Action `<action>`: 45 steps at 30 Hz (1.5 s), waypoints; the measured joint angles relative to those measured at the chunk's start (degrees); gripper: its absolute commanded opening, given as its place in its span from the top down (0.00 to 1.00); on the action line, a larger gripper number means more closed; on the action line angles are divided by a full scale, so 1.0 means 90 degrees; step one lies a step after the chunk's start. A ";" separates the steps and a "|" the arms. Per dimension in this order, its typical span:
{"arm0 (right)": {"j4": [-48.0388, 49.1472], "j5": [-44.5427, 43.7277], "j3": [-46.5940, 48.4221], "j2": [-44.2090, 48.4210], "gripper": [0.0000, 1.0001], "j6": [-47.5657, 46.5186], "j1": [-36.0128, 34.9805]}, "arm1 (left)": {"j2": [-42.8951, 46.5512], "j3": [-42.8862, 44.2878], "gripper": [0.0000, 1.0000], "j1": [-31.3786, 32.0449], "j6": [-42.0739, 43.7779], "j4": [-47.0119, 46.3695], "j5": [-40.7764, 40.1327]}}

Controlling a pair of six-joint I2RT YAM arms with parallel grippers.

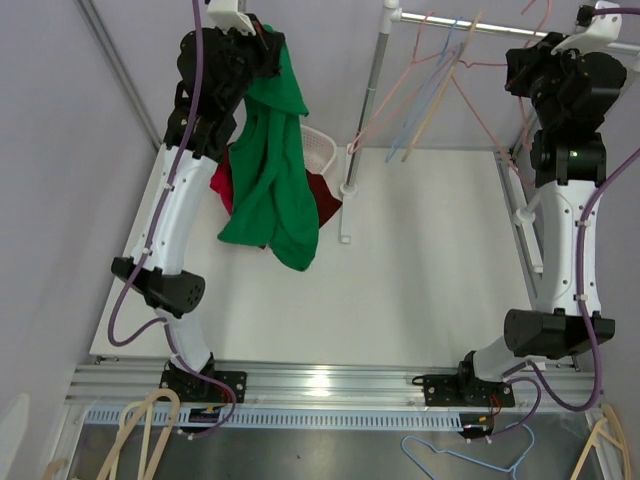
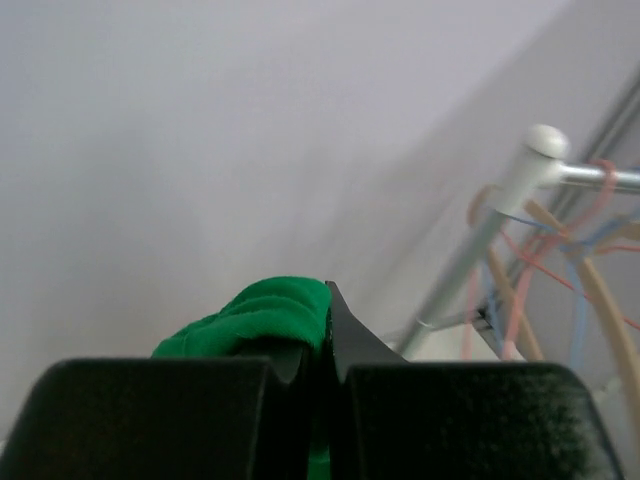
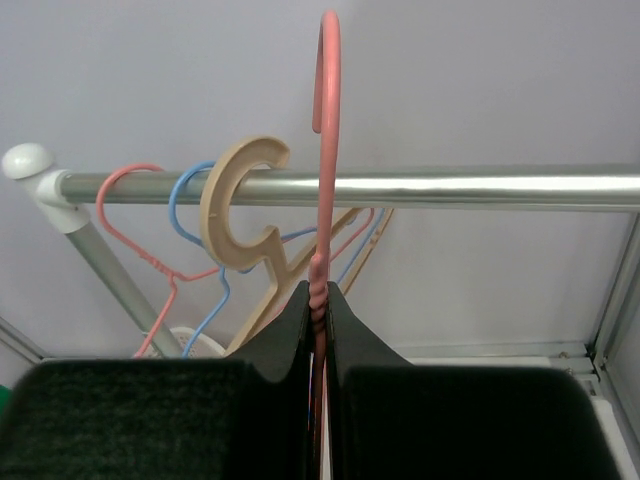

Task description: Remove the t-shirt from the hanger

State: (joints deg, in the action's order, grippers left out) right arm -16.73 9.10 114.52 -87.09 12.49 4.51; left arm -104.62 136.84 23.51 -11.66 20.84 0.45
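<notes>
I record the left gripper (image 2: pixel 322 325) clamped on a fold of the green t-shirt (image 1: pixel 280 175), its fingers pressed together with cloth bunched at the tips. The right gripper (image 3: pixel 318 305) is closed on the neck of the pink hanger (image 3: pixel 327 110), whose hook stands upright and crosses in front of the rail (image 3: pixel 470 187); I cannot tell whether the two touch. The t-shirt hangs from the left gripper, high over the far left of the table (image 1: pixel 430 270), well apart from the pink hanger at the far right and off it. Its lower edge dangles in front of a white basket (image 1: pixel 322 148) and some red cloth (image 1: pixel 325 205). A tan hanger (image 3: pixel 232 190), a blue hanger (image 3: pixel 185 200) and a second pink hanger (image 3: pixel 120 185) sit on the rail
</notes>
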 measured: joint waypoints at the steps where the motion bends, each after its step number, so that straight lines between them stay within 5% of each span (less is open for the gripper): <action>1: -0.0005 -0.0041 0.0058 -0.0102 1.00 -0.0032 -0.0036 | -0.0112 0.0000 0.99 -0.0124 -0.0012 -0.0097 0.0007; 13: -0.0345 -0.0860 0.0663 -0.0410 1.00 -0.0525 -0.0464 | -0.0471 0.0097 0.99 -0.0719 0.0306 -0.1404 -0.0005; 27: -0.0673 -0.1433 0.0498 0.0624 1.00 -0.0952 -0.0464 | -0.1479 0.0102 0.99 -0.1166 0.0306 -0.1768 -0.0199; 40: 0.0070 -0.1214 0.0401 -0.0486 1.00 -0.1044 -0.0464 | -0.1338 0.0092 0.99 -0.1200 0.0828 -0.2994 -0.0233; 45: 0.0277 -0.0979 0.0272 -0.0789 1.00 -0.1010 -0.0464 | -0.1525 0.0078 0.99 -0.1263 0.0627 -0.2531 -0.0413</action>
State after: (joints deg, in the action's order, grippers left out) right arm -14.24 0.30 116.97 -94.19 3.40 0.34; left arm -118.34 137.53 12.14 -6.02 -1.93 -3.27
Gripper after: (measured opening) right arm 0.041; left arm 0.022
